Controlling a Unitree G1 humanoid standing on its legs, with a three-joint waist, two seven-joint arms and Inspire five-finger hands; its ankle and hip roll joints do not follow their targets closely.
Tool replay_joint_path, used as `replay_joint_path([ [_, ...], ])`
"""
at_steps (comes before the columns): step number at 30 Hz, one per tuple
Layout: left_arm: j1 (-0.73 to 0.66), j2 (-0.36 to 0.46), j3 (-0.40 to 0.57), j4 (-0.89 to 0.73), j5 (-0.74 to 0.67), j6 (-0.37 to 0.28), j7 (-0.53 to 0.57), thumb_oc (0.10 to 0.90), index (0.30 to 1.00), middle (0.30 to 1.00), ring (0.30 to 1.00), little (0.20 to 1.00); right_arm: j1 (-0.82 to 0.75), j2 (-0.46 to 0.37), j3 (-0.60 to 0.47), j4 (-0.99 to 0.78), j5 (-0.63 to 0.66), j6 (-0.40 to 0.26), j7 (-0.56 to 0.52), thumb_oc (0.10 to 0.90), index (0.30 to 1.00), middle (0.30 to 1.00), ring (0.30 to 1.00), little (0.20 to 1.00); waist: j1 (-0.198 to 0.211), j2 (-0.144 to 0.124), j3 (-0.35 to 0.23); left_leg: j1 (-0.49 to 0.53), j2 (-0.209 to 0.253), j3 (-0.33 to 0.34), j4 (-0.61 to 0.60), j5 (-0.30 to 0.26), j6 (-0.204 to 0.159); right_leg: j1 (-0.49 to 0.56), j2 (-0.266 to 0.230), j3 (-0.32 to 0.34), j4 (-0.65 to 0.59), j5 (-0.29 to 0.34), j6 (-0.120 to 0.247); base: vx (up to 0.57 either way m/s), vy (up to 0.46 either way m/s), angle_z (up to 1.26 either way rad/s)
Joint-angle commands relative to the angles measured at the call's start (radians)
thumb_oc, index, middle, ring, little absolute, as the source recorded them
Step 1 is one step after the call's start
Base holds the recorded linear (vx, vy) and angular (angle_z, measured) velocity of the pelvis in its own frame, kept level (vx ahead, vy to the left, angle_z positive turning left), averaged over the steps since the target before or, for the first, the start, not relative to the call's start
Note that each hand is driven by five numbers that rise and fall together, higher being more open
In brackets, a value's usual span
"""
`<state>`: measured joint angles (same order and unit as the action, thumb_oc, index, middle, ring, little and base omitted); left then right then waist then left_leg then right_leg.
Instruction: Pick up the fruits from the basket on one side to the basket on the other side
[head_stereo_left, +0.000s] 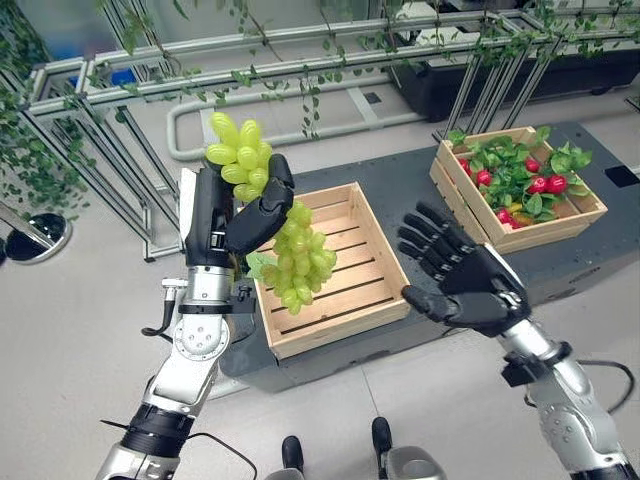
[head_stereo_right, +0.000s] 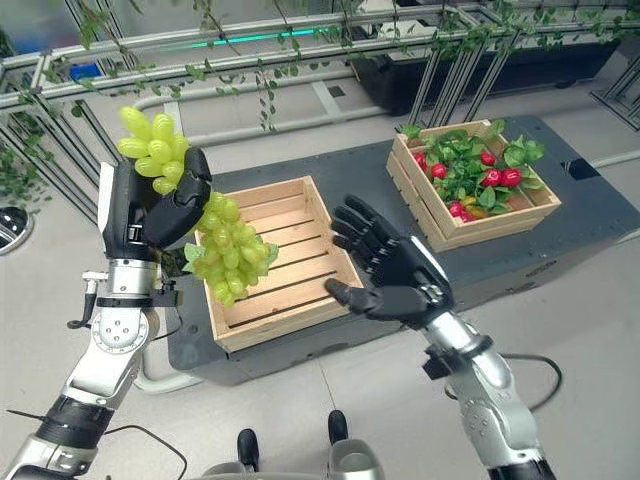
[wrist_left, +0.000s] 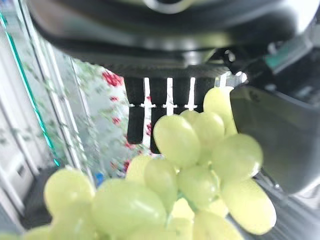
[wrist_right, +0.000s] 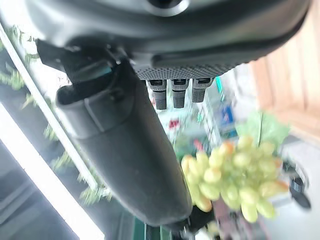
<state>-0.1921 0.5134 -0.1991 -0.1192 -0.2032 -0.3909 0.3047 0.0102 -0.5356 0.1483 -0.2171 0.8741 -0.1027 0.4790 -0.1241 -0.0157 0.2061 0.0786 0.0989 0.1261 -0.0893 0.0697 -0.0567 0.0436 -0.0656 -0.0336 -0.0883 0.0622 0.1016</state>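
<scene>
My left hand (head_stereo_left: 235, 215) is shut on a bunch of green grapes (head_stereo_left: 300, 255), held raised over the left edge of an empty wooden crate (head_stereo_left: 345, 290). Part of the grapes (head_stereo_right: 152, 145) bulges above the hand and the rest hangs below it. In the left wrist view the grapes (wrist_left: 200, 160) press against the palm under the curled fingers (wrist_left: 150, 107). My right hand (head_stereo_left: 465, 280) hovers open, fingers spread, just right of that crate with nothing in it. A second wooden crate (head_stereo_left: 575, 215) at the far right holds red fruits (head_stereo_left: 545, 184) among green leaves.
Both crates stand on a low dark platform (head_stereo_left: 600, 150). Behind it runs a metal rail frame (head_stereo_left: 300, 75) draped with green vines. A round metal base (head_stereo_left: 35, 235) sits on the floor at the far left.
</scene>
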Motion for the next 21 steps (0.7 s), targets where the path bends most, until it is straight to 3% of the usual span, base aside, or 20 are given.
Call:
replay_joint_path([
  [1, -0.113, -0.006, -0.007, -0.051, -0.079, -0.105, -0.052, 0.4, 0.3, 0.3, 0.3, 0.3, -0.088, 0.036, 0.031, -0.081, 0.036, -0.079, -0.044, 0.8, 0.9, 0.9, 0.9, 0.9, 0.041, -0.015, -0.13, 0.015, -0.009, -0.016, 0.003, -0.082, 0.007, 0.024, -0.036, -0.024, 0.005, -0.025, 0.023, 0.07, -0.006, 0.03],
  [8, -0.151, -0.02, -0.083, -0.1, -0.156, -0.056, -0.129, 0.4, 0.3, 0.3, 0.3, 0.3, -0.191, 0.053, 0.139, -0.07, -0.022, -0.057, -0.113, 0.8, 0.9, 0.9, 0.9, 0.9, 0.067, -0.009, -0.153, 0.027, -0.005, -0.023, 0.003, -0.086, 0.003, 0.037, -0.047, -0.039, 0.004, -0.027, 0.031, 0.04, -0.002, 0.04],
  [21, -0.147, -0.041, -0.126, -0.114, -0.181, -0.062, -0.144, 0.4, 0.3, 0.3, 0.3, 0.3, -0.224, 0.063, 0.235, -0.01, 0.009, 0.016, -0.136, 0.8, 0.9, 0.9, 0.9, 0.9, 0.083, -0.008, -0.183, 0.031, 0.004, -0.033, 0.002, -0.086, -0.001, 0.042, -0.048, -0.046, 0.009, -0.031, 0.033, 0.03, -0.002, 0.03],
])
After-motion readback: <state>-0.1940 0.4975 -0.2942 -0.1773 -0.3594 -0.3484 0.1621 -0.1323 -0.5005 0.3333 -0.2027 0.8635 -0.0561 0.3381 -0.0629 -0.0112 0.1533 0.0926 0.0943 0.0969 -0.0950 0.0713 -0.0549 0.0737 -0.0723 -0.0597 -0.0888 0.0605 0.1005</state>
